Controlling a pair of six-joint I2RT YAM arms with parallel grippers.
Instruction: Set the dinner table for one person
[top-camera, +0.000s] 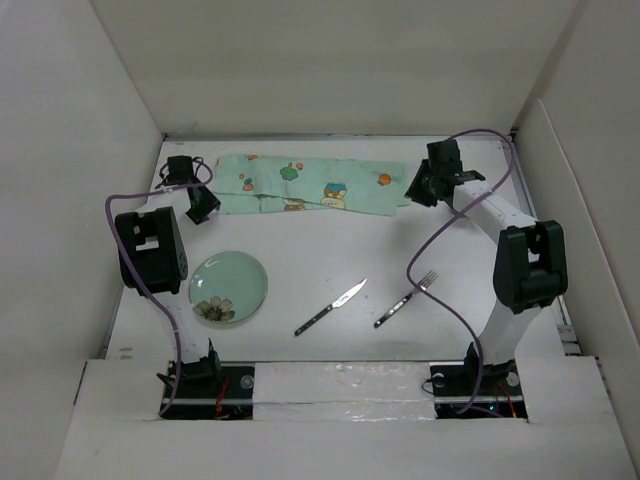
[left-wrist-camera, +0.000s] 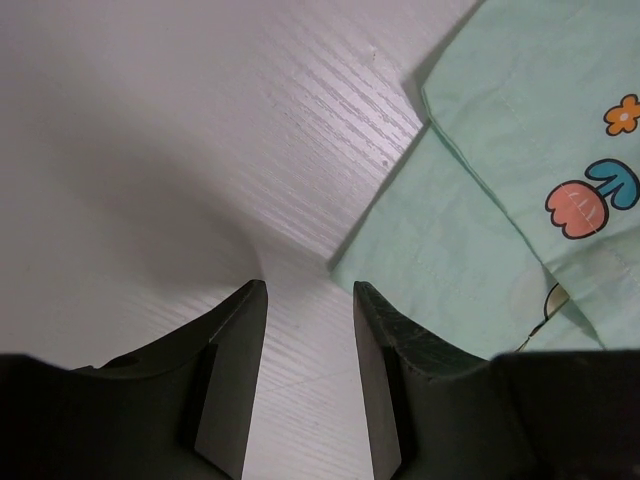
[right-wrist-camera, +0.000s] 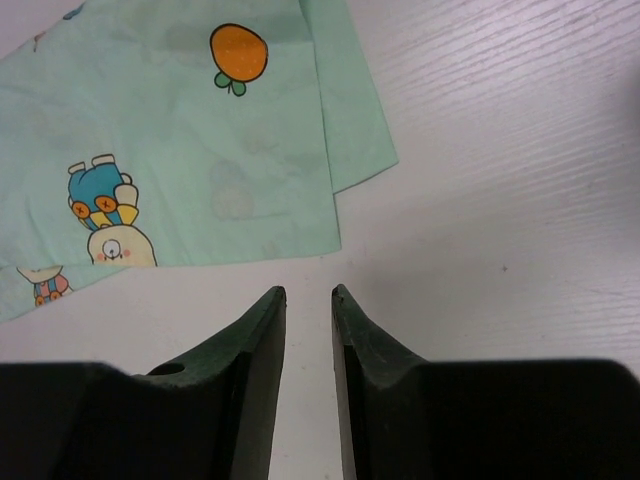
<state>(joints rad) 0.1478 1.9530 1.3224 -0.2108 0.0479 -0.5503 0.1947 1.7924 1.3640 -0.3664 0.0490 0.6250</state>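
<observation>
With jaws parted around nothing, the left gripper (left-wrist-camera: 308, 287) and the right gripper (right-wrist-camera: 308, 291) are hovering over the large matte-white rectangular desk (top-camera: 330, 255) lying directly beneath them, the mint-green cartoon-print cloth placemat (right-wrist-camera: 200, 150) lying just ahead of each, between the two.

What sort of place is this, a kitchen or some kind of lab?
Likely a robot test booth: white panels wall in a white table, a left arm and right arm are bolted at its near edge, and a placemat, plate, knife and fork lie out.
</observation>
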